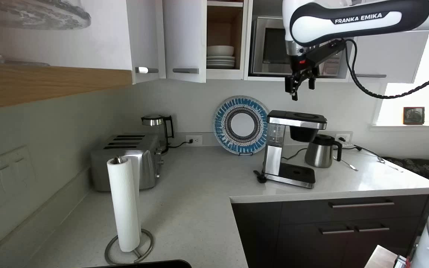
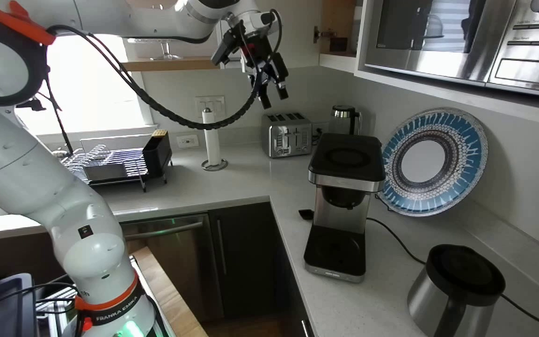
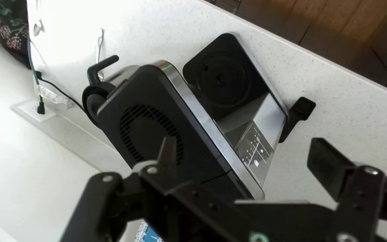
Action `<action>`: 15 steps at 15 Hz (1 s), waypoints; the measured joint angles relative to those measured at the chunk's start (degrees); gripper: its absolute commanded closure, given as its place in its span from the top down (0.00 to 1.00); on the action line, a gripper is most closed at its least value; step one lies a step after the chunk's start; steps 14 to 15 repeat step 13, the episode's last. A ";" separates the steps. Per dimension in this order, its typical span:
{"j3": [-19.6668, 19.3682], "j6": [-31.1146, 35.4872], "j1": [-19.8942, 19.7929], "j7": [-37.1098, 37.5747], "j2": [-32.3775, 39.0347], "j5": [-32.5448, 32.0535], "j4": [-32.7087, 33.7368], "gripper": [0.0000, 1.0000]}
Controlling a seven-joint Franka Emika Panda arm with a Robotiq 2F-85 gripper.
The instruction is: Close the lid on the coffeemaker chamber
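Note:
The lid (image 1: 298,115) lies flat on top of the coffeemaker chamber (image 1: 303,134) in both exterior views (image 2: 347,157), with no visible gap. In the wrist view the black lid (image 3: 153,134) shows a ring of slots and a thin seam near its rear end. The chamber (image 2: 342,195) hangs over the machine's black base. My gripper (image 1: 303,91) is in the air above the coffeemaker, pointing down and touching nothing. It also shows in an exterior view (image 2: 274,99). In the wrist view its fingers (image 3: 244,149) are wide apart with nothing between them.
A steel carafe (image 1: 318,154) stands beside the coffeemaker. A blue patterned plate (image 1: 221,121) leans on the wall behind it. A microwave (image 2: 431,37) and cabinets hang above. A toaster (image 1: 145,167) and paper towel roll (image 1: 123,208) stand farther along the counter.

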 measured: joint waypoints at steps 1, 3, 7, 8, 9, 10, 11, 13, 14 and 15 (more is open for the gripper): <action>0.53 -1.00 -0.22 1.99 -1.11 -0.11 -0.04 1.00; 1.44 -1.63 -0.71 5.28 -3.57 -0.29 -0.49 1.00; 2.11 -1.64 -1.17 7.88 -8.53 -0.06 -2.50 1.00; 2.05 -1.26 -1.17 7.76 -9.58 0.07 -3.11 1.00; 1.98 -0.81 -1.17 7.66 -10.47 0.10 -3.72 1.00; 1.94 -0.54 -1.18 7.63 -11.08 0.11 -4.18 1.00; 1.93 -0.38 -1.17 7.62 -11.51 0.11 -4.61 1.00; 1.93 -0.20 -1.17 7.62 -11.66 0.11 -4.94 1.00; 1.93 -0.20 -1.17 7.62 -11.66 0.11 -4.94 1.00; 1.93 -0.20 -1.17 7.62 -11.66 0.11 -4.94 1.00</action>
